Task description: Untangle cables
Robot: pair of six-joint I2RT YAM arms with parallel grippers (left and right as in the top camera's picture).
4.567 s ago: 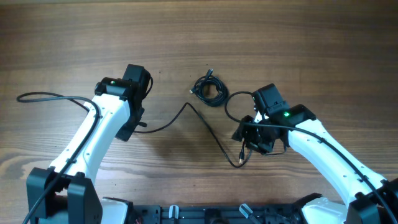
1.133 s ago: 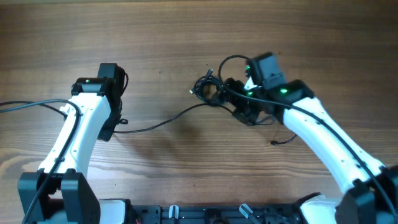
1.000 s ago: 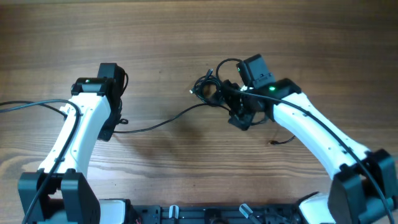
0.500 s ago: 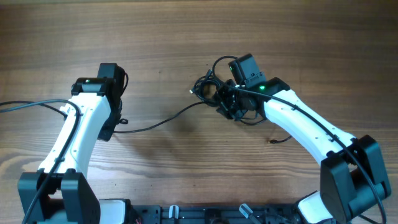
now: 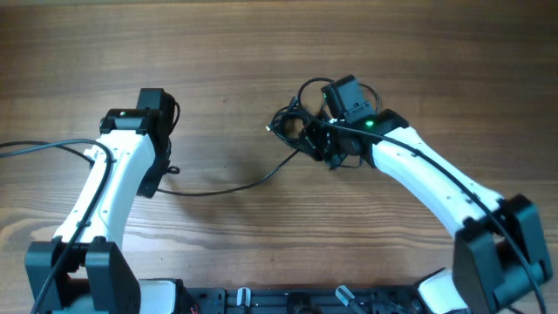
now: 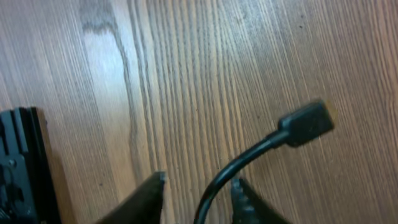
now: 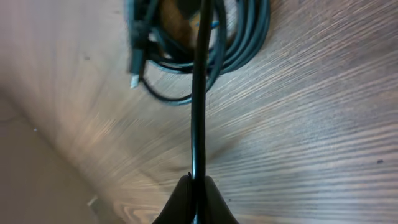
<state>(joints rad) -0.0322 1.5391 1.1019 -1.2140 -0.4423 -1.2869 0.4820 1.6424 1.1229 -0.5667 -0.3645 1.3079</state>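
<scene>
Bare wood surface [image 5: 261, 52]. Right jaws clenched on the long cable [image 5: 227, 189] beside the coil [image 5: 290, 125], centre-far. Left jaws parted around its plug end [image 6: 305, 121]. Coil not yet undone, so most work is left.

Brought the right end effector [image 5: 323, 151] up from the near-right surface [image 5: 261, 52] to the coiled cables [image 5: 292, 124] and clamped it on one strand [image 7: 199, 93]. Eased apart the left end effector [image 6: 196, 186] around the long cable [image 6: 249, 158], now running straighter toward the coil.
</scene>
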